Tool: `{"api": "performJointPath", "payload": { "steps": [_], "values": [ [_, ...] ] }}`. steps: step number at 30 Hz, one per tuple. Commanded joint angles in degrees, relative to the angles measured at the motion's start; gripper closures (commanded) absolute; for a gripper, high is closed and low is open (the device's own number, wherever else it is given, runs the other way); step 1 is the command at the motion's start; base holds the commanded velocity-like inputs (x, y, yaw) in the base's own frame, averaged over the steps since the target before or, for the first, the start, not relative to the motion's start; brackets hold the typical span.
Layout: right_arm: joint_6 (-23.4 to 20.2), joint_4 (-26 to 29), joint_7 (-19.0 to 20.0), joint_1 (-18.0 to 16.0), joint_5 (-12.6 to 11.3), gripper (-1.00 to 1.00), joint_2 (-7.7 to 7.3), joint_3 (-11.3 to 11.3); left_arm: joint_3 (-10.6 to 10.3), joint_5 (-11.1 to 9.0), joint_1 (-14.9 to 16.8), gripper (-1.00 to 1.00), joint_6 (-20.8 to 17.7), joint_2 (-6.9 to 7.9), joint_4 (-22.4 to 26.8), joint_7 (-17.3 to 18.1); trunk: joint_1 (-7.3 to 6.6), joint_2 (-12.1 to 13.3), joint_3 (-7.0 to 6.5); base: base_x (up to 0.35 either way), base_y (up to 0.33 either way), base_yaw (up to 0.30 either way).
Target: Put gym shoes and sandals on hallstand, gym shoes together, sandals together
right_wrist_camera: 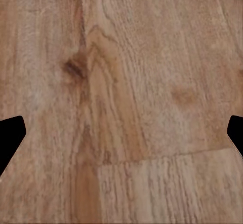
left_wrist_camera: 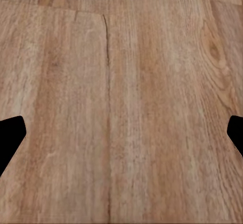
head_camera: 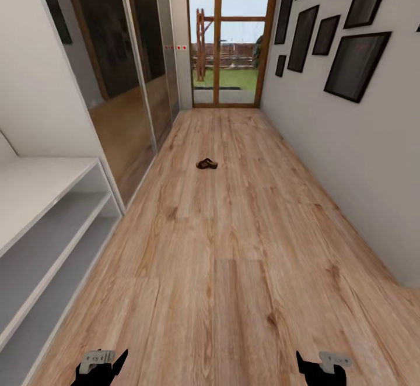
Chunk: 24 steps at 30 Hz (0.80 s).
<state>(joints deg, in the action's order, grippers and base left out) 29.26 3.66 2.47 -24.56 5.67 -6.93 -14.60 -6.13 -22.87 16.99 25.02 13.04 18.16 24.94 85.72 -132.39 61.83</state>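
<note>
Head view: corridor runs straight ahead. Floor [head_camera: 233,246] is light wood plank. One dark brown sandal [head_camera: 206,164] lies on the floor, well ahead of the robot, about mid-corridor and slightly left of centre; whether it is one sandal or two close together cannot be told at this size. Rack [head_camera: 41,223] stands along the left wall, pale bench top with two open shelves under it; the visible shelves carry nothing. Beyond the rack, mirrored sliding doors [head_camera: 134,83]. Glass door [head_camera: 230,36] with wood frame closes the far end, lawn behind it. Dark picture frames [head_camera: 356,65] hang on the right wall. Left gripper [head_camera: 100,364] and right gripper [head_camera: 322,365] sit at the bottom edge, low over the floor, well apart from the sandal and from each other.

Left wrist view: bare floor planks under the left gripper [left_wrist_camera: 121,138]; black finger tips at both picture edges, spread wide, nothing between them.

Right wrist view: floor with a dark knot [right_wrist_camera: 76,68]; right gripper [right_wrist_camera: 121,138] fingers likewise spread wide, holding nothing.
</note>
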Motion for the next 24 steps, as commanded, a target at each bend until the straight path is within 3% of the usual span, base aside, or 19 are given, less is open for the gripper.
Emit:
{"api": "performJointPath", "payload": {
  "steps": [1,24],
  "values": [
    [0.19,-0.06,0.17,-0.04,0.57,-1.0,-0.01,-0.54,-0.46,-0.6,0.05,-1.0,0.21,0.05,-0.06,0.11,0.03,-0.02,0.05,0.339,0.0,0.0],
    [0.19,-0.08,0.09,0.01,0.57,-1.0,-0.07,-0.58,-0.46,-0.6,0.01,-1.0,0.21,0.05,-0.06,0.11,0.03,-0.02,0.05,0.339,0.0,0.0]
  ]
}}
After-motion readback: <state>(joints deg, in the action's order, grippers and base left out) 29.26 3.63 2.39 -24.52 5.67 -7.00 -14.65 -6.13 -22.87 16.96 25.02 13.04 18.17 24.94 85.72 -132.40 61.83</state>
